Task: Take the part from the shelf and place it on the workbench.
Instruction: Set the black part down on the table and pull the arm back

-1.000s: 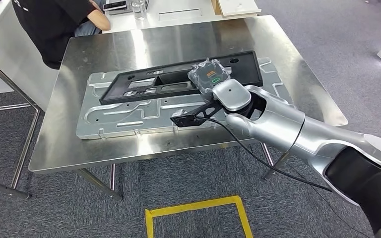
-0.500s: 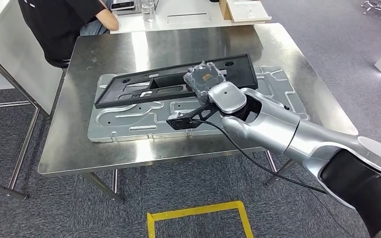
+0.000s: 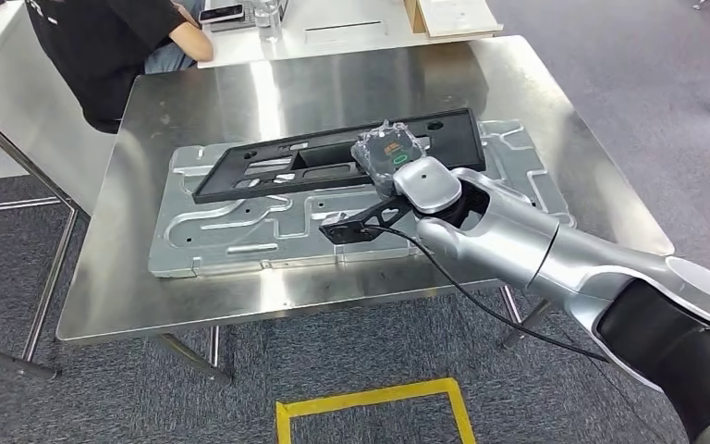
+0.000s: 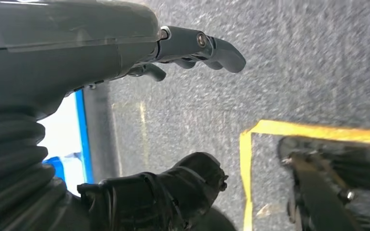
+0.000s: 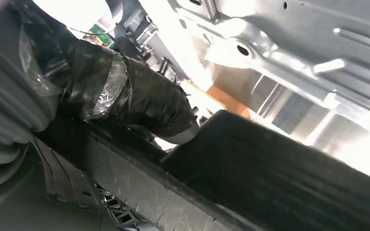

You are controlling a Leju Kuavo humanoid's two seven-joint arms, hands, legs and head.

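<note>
Since a second ago the camera has shifted slightly; the black part [image 3: 333, 154] has moved right over the silver plate [image 3: 240, 231] atop the steel workbench [image 3: 555, 157]. Right arm reaches across, its hand [image 3: 390, 153] resting on the part's right half, thumb [image 5: 144, 103] against its edge; grip unclear. Left hand [image 4: 192, 45] hangs with fingers apart, holding nothing.

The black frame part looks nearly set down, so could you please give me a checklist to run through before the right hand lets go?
1. Black frame part is over the workbench: ok.
2. Part lies on the silver stamped panel, not on bare bench: ok if intended.
3. Part rests flat, fully supported: cannot tell.
4. Right hand holds the part's near end: ok; finger positions are hidden.
5. Left hand is empty and hangs over the carpet: ok.
6. Person seated beyond the bench's far corner, clear of the part: ok.
</note>
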